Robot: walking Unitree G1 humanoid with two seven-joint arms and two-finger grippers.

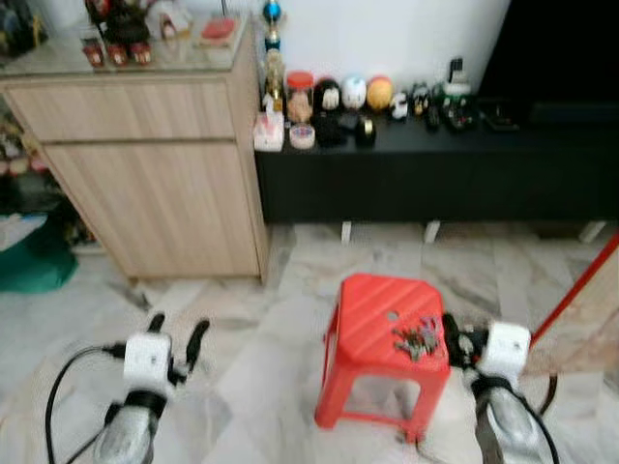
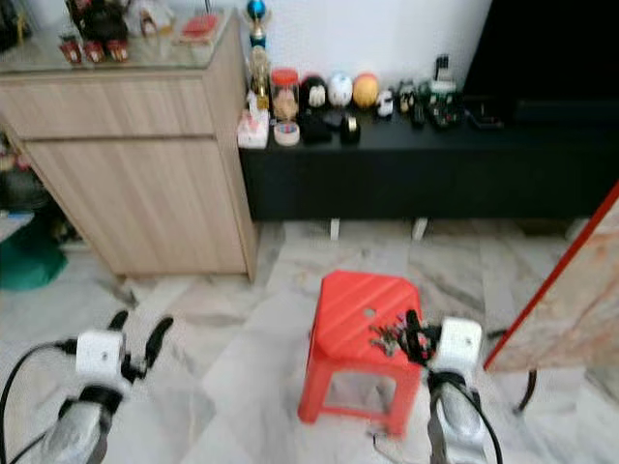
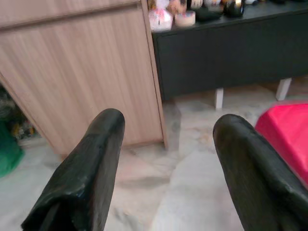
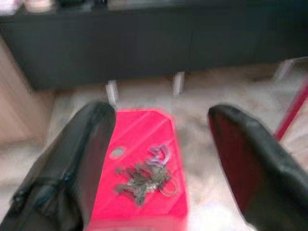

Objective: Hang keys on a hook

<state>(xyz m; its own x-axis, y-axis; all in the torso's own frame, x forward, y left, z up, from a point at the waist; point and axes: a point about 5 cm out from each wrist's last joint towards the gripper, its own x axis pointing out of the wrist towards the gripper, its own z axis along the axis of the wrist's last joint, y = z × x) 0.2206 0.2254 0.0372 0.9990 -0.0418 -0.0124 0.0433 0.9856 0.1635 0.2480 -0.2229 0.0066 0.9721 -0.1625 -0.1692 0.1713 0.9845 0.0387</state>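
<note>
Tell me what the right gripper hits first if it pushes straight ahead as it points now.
Most likely the front of the black low cabinet; the open right gripper points nearly level, above the keys, though depth is unclear.

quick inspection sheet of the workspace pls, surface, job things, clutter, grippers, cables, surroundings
surface: red stool on marble floor.
job's things: keys lie in a bunch on the stool top, near its right edge; hook: nothing seen.
clutter: small toys and jars on the black low cabinet.
grippers: right gripper open, just short of the keys; left gripper open, over bare floor.
cables: black cable loops by the left arm.
surroundings: wooden cabinet at left, white wall behind.
</note>
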